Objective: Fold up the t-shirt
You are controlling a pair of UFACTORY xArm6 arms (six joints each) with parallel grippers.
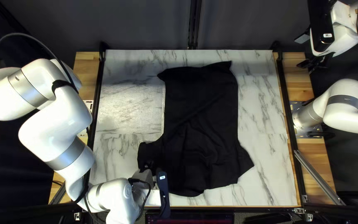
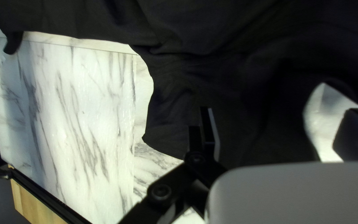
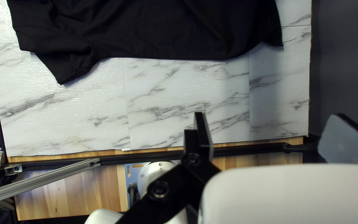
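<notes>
hovering spread over the t-shirt point(image 1: 199, 124), my left hand point(image 2: 280, 120) likely seeks its sleeve point(image 2: 168, 128); my right hand point(image 3: 271, 120), spread, leaves room.

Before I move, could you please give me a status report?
Left end effector open, over black fabric t-shirt; right end effector open, away from it. T-shirt spread, wrinkled, not folded. Possibly in the way: white left arm, at one sleeve.

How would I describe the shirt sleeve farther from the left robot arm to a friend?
Start with the marble-patterned tabletop and the black T-shirt spread on it. Near the table's near edge, follow the shirt's side facing the right arm's base to a short, pointed flap, the sleeve. The other sleeve is beside the left arm's fingers; this one isn't.
</notes>
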